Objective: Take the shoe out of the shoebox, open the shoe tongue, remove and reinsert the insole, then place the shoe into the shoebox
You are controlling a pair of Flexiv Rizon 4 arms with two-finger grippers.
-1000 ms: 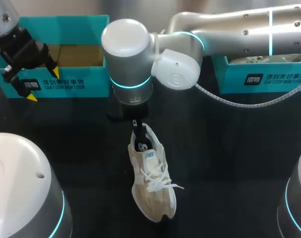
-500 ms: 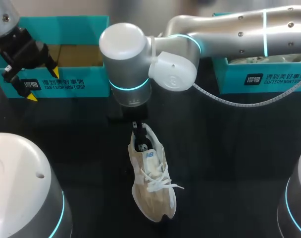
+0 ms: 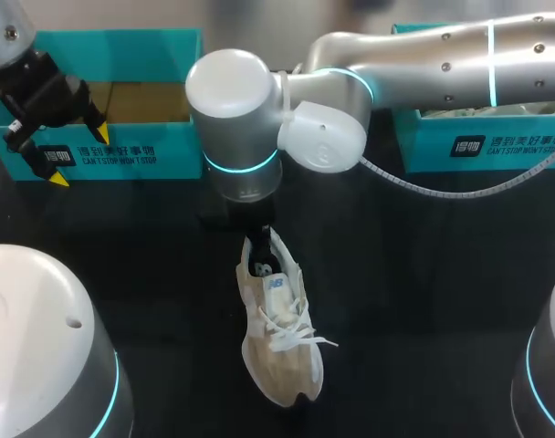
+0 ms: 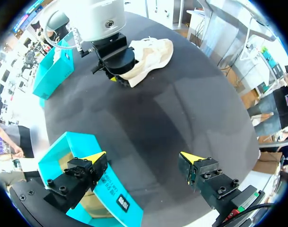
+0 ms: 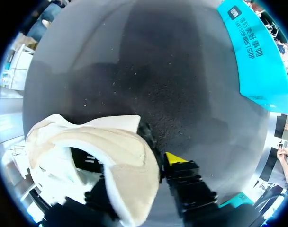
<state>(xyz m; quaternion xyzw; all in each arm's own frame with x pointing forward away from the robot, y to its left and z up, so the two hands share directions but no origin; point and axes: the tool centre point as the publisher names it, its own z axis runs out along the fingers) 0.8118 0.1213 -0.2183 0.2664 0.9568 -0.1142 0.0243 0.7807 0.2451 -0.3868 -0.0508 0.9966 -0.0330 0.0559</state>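
A beige sneaker [image 3: 279,338] with white laces lies on the black table's middle, its toe toward the near edge. My right arm comes across from the right, and its gripper [image 3: 257,246] stands at the shoe's heel. In the right wrist view the heel collar of the sneaker [image 5: 101,142] sits between the fingers: one yellow-tipped finger [image 5: 175,158] presses on the outside, the other is inside the shoe and mostly hidden. My left gripper [image 3: 78,157] hangs open over the front wall of the left teal shoebox [image 3: 122,151], holding nothing.
A second teal shoebox [image 3: 478,141] stands at the back right, behind my right arm. In the left wrist view the left gripper [image 4: 144,158] straddles the left box's wall [image 4: 63,146], with the sneaker [image 4: 151,54] and right gripper [image 4: 116,71] far ahead.
My right gripper's fingers have come together on the shoe's heel, and the shoe has shifted slightly. The left arm has not moved.
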